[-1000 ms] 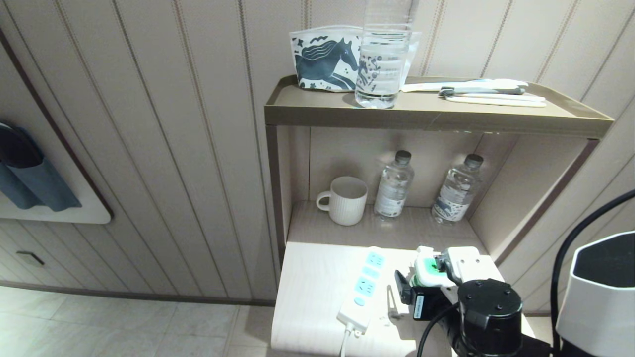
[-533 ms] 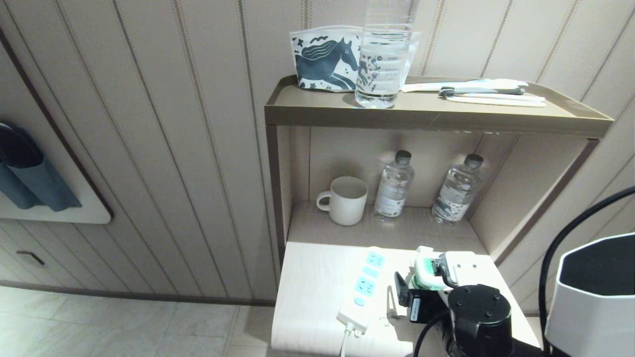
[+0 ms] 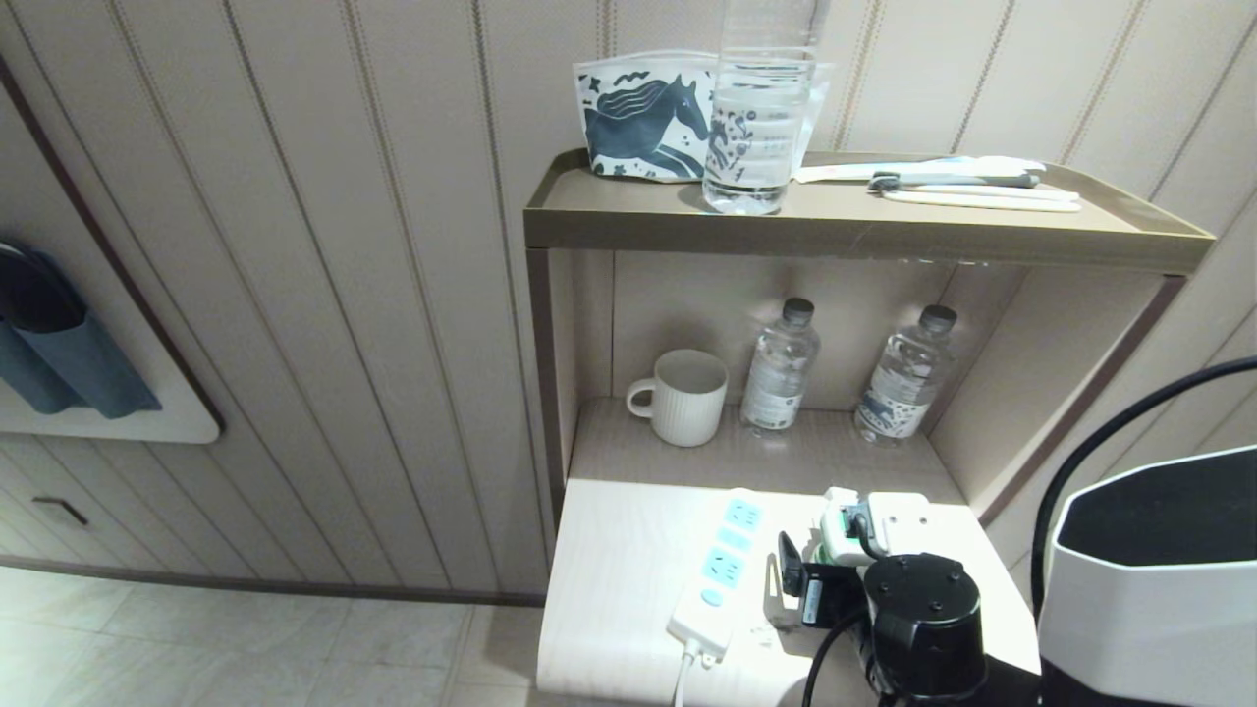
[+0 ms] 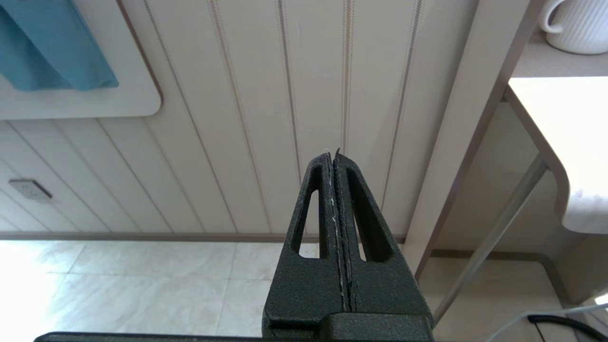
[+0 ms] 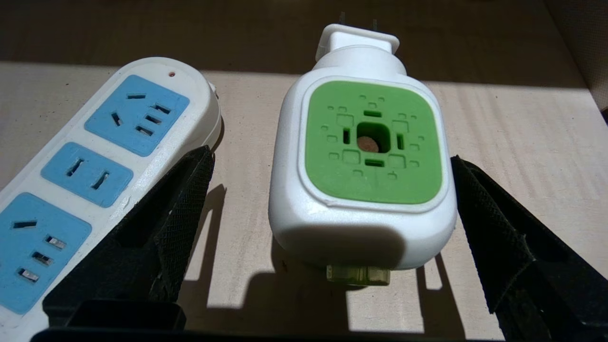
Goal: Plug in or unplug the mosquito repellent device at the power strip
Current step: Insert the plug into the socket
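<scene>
Right wrist view: right hand (image 5: 327, 228) spread wide, empty, straddling mosquito repellent device (image 5: 365, 156) lying unplugged on table (image 5: 522, 142) just beside power strip (image 5: 95, 161). Risk: one finger snagging strip, nudging device askew.

Hard light strikes the counter (image 5: 522, 142) around the right gripper (image 5: 327, 209), throwing crisp dark shadows toward the wrist camera. The counter's edge (image 4: 570, 142) beyond the left gripper (image 4: 334, 156) glares white.

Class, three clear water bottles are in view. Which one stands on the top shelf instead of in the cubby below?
The large bottle in front of the horse-print pouch; the two smaller capped bottles stand in the cubby beside the mug.
</scene>
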